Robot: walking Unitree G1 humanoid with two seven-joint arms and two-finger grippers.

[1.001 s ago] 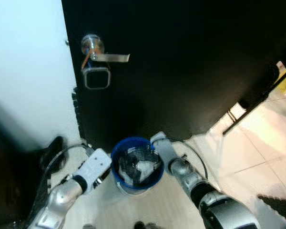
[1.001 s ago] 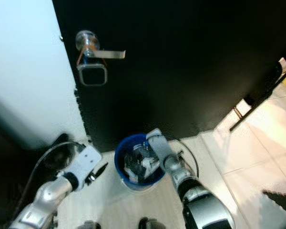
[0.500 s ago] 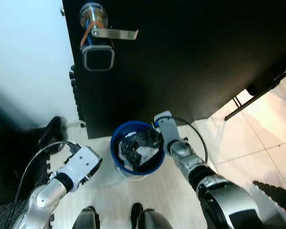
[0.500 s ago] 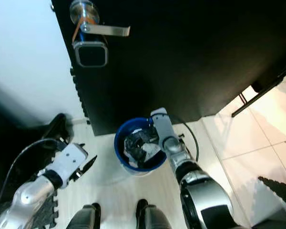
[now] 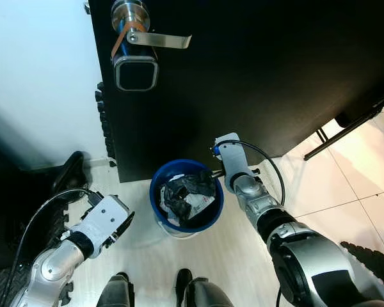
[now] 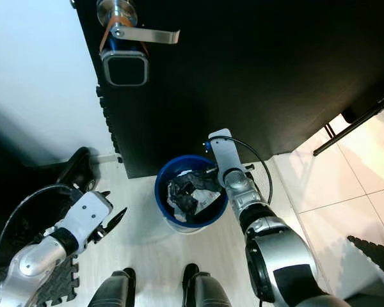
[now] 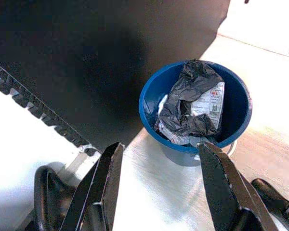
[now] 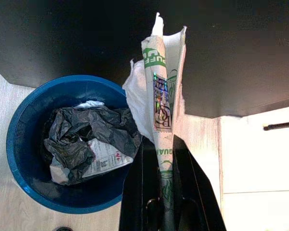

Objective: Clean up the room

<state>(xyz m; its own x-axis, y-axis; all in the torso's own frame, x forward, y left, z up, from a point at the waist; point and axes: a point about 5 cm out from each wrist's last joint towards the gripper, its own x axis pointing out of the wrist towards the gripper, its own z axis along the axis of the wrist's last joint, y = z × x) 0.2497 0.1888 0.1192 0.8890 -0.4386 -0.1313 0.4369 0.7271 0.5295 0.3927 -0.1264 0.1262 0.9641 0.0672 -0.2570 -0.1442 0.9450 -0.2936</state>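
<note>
We see the right gripper (image 8: 166, 211) clenched on a folded paper wrapper (image 8: 159, 101), held at the bin's (image 5: 159, 192) rim nearest the black door (image 5: 256, 70) — bin on the floor, holding black plastic (image 7: 188, 103). Left gripper (image 7: 161, 187) spread wide, beside the bin.

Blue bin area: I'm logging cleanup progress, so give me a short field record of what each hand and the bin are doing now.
bin: blue bin on the pale floor, in front of the black door
bin contents: crumpled black bag and printed wrappers
right hand: right hand shut on a folded white-and-green wrapper, beside the bin's rim
left hand: left hand open, holding nothing, off to the bin's side
</note>
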